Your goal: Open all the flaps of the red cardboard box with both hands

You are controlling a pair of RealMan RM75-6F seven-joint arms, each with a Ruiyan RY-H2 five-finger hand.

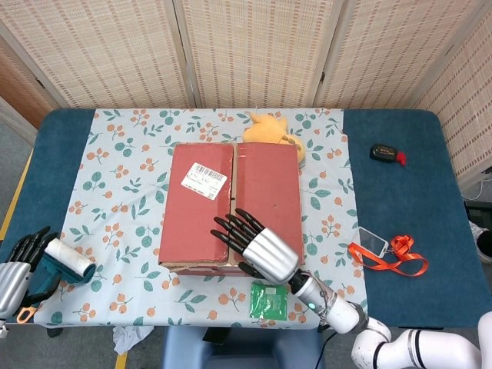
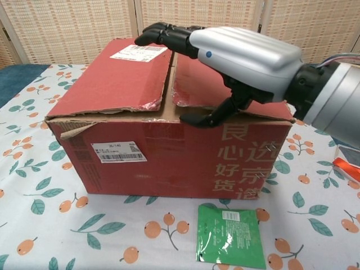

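Observation:
The red cardboard box (image 1: 196,219) (image 2: 169,163) stands mid-table with both top flaps down and a narrow seam between them. A white label (image 1: 204,179) is stuck on its left flap. My right hand (image 1: 257,247) (image 2: 247,53) hovers over the near end of the right flap with fingers spread across the seam. Its thumb points down at the flap's torn front edge, and it holds nothing. My left hand (image 1: 15,280) is at the table's near left corner with fingers extended, beside a lint roller (image 1: 69,261) and far from the box.
A yellow plush toy (image 1: 269,128) lies behind the box. A green packet (image 1: 269,300) (image 2: 230,236) lies in front of it. To the right are a phone (image 1: 373,241), an orange lanyard (image 1: 393,259) and a small black device (image 1: 383,152). A floral cloth (image 1: 115,169) covers the table's middle.

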